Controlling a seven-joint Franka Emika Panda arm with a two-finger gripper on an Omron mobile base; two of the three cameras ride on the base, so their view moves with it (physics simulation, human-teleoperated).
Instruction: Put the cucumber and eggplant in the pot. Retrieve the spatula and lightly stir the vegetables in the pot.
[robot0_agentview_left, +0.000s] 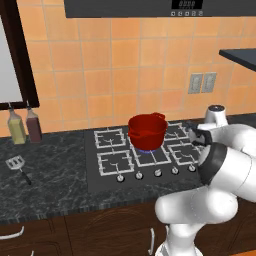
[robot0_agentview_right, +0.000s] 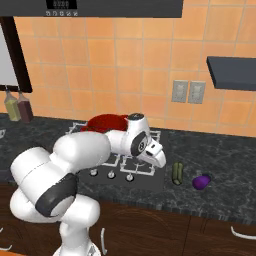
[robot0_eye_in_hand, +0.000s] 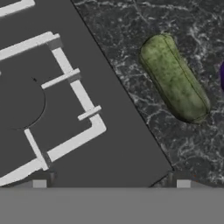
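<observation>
We see the gripper (robot0_eye_in_hand: 111, 183) fingers spread wide, nothing held. Cucumber (robot0_eye_in_hand: 173, 78) upper right of hand view, on counter (robot0_eye_in_hand: 144, 26) beside the stove (robot0_eye_in_hand: 65, 109). Pot (robot0_agentview_left: 147, 131) centre frame on burner; spatula (robot0_agentview_left: 18, 165) far left.

Even, soft rendered light, slightly coarse pictures

The round bright red pot (robot0_agentview_left: 147, 131) is evenly lit, with a faint sheen along its rim and only a weak shadow beneath it. Left of the pot, the black marbled stone counter (robot0_agentview_left: 50, 170) looks dim and blotchy. Edges are soft and pixelated; straight lines show no bending.
</observation>
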